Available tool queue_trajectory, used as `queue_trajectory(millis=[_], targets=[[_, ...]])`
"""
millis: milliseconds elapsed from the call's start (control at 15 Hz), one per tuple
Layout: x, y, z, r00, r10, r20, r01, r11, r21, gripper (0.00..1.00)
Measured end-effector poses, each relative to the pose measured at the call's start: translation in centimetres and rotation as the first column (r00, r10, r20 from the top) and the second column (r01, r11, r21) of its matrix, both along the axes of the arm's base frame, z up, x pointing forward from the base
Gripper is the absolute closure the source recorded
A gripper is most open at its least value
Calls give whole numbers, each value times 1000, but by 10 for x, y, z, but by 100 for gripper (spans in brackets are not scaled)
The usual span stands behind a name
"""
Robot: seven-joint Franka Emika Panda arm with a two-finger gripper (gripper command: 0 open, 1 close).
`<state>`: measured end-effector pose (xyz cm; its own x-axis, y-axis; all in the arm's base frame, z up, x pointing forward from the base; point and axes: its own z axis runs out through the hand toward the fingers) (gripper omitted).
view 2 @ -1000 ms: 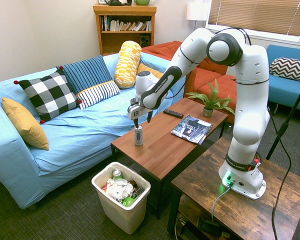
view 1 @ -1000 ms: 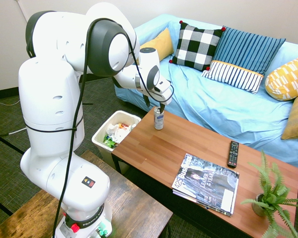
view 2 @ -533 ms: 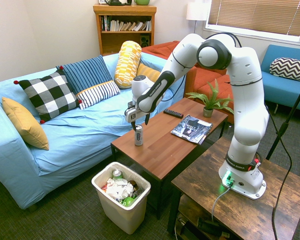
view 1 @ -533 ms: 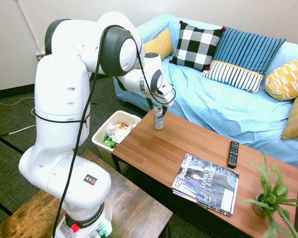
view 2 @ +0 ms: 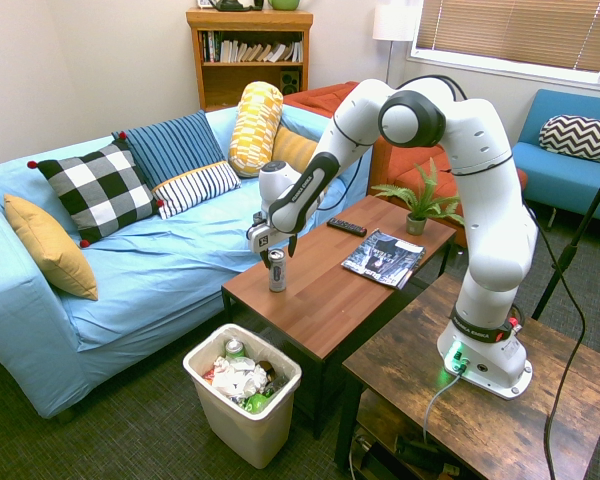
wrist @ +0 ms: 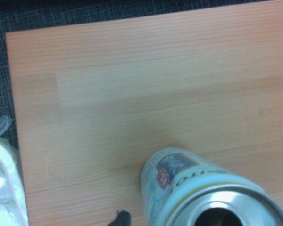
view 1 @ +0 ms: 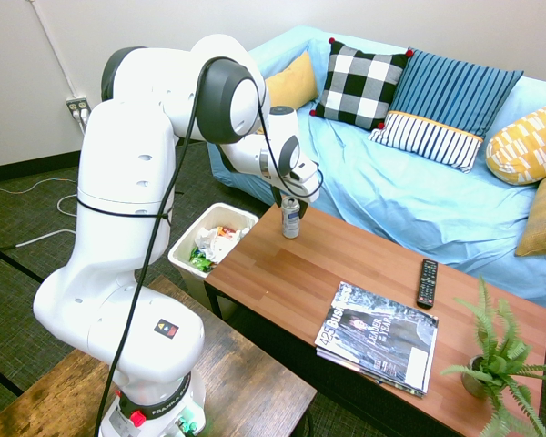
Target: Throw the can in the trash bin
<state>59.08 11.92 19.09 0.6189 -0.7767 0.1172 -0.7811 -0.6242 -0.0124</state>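
Observation:
The slim silver can (view 1: 291,219) (view 2: 277,272) stands upright near the end of the wooden coffee table (view 1: 346,264) (view 2: 325,295). My gripper (view 1: 288,199) (view 2: 276,250) is open and hangs right over the can's top, a finger on either side of its upper part, not closed on it. From the wrist view I look down on the can's opened top (wrist: 212,195) from close by. The white trash bin (view 1: 189,232) (view 2: 245,435) sits on the floor just off that end of the table, holding crumpled paper and other waste.
Further along the table lie a magazine (view 1: 378,335) (view 2: 382,257), a black remote (view 1: 427,282) (view 2: 346,227) and a potted plant (view 1: 500,364) (view 2: 420,205). A blue sofa (view 1: 419,191) with cushions runs along the table's far side.
The gripper has come down a little onto the can's top while the arm's elbow dipped. The can has not moved and the fingers stay apart.

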Motion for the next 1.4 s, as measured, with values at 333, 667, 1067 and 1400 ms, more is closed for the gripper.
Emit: queue_trajectory(millis=[333,667,1067,1400], targets=[[7,4,-5,1000,-7,-5,7,1000,5,100],[9,1,-7,1000,-12,-10,12,1000,3,100],[9,0,-8,1000,-14,-17,14,1000,7,100],[13,3,11,1000,-2,-2,2,1000,4,100]])
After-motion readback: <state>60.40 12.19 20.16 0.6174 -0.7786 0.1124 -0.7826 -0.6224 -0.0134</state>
